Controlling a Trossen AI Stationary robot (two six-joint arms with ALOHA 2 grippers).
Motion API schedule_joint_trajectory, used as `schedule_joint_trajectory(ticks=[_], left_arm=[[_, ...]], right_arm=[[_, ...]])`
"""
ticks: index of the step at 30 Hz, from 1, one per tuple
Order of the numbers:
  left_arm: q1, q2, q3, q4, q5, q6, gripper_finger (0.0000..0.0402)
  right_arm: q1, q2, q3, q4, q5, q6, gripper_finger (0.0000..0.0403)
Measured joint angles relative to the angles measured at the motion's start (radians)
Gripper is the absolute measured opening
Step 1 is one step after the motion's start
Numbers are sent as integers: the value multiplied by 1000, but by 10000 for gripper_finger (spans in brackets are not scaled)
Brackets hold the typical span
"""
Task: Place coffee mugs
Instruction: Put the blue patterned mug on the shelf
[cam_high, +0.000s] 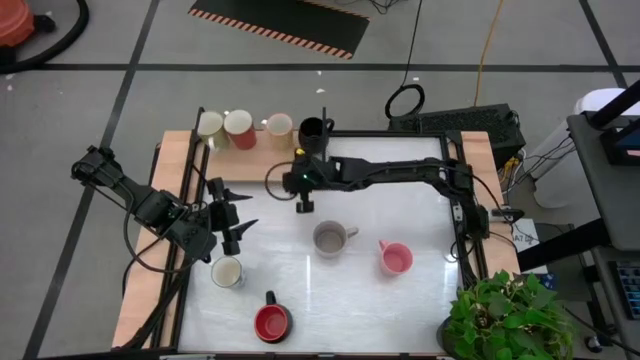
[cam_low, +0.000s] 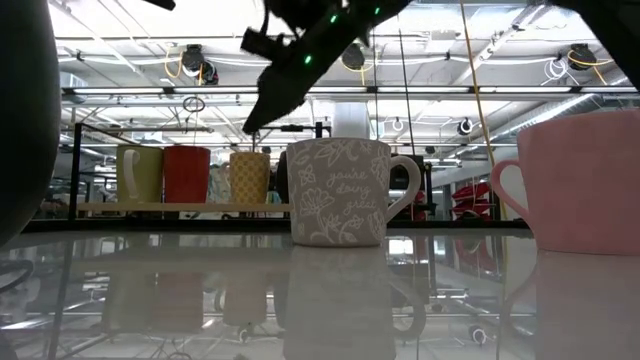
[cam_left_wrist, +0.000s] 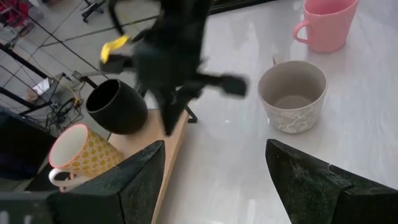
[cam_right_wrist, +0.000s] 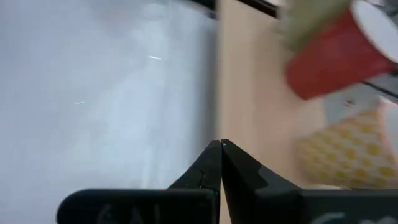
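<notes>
Hovering wide open and empty, left gripper (cam_high: 232, 215) sits just far of small cream ceramic mug (cam_high: 227, 272); closed, empty right gripper (cam_high: 304, 205) farther right

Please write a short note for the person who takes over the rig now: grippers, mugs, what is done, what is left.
Left gripper: open, empty, beside the cream mug.
Right gripper: shut, empty, above the table near the shelf.
Done: four mugs on the shelf: green, red-sided, yellow, black.
Left on the table: cream, grey, pink, red.
</notes>
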Motion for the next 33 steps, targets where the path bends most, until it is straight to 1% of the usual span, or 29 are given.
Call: schedule_joint_trajectory(ticks=[2,5,9,13,18,23,28,30,33], left_arm=[[0,0,0,0,1,-21,282],[0,1,0,-2,16,-63,282],[-2,2,0,-13,82,-152,282],[-18,6,-6,-35,144,-282,282],[-55,6,-52,-38,181,-412,282],[-80,6,-86,-39,223,-521,282],[-110,20,-88,-25,230,-609,282],[-128,41,-88,-15,231,-640,282],[-160,93,-88,24,242,-665,282]], right_arm=[[17,-39,-15,-45,-39,2,4],[39,-120,-68,-48,-96,-18,4],[68,-261,-183,-41,-188,-82,4],[97,-431,-333,21,-194,-72,4],[127,-654,-533,194,-186,5,4],[161,-833,-740,477,-187,107,4],[184,-938,-911,736,-186,225,4],[189,-961,-946,794,-174,283,4],[199,-981,-964,797,-108,368,4]])
